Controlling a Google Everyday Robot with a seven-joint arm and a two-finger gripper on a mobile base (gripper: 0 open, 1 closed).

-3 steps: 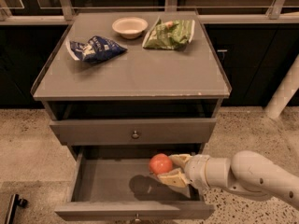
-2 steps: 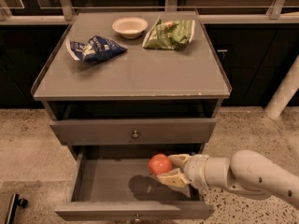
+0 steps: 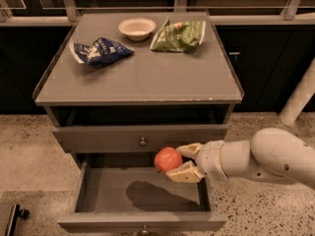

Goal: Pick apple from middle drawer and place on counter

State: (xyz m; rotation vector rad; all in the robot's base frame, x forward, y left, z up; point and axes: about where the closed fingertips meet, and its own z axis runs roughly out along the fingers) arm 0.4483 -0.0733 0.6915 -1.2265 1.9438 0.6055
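I see my gripper (image 3: 178, 161) above the open middle drawer (image 3: 93, 191) — fingers clamped on the apple (image 3: 167, 159), held clear of the floor — counter (image 3: 147, 77) above

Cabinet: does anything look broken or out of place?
The counter has small pale chips on its front edge, and a dark slot beneath it seems to lack a drawer. The gripper holds the apple over the open drawer; nothing spilled.

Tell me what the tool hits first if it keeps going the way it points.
The tool, shut on the apple above the middle drawer, points left in the picture; probably the drawer's left wall first, though it may clear it.
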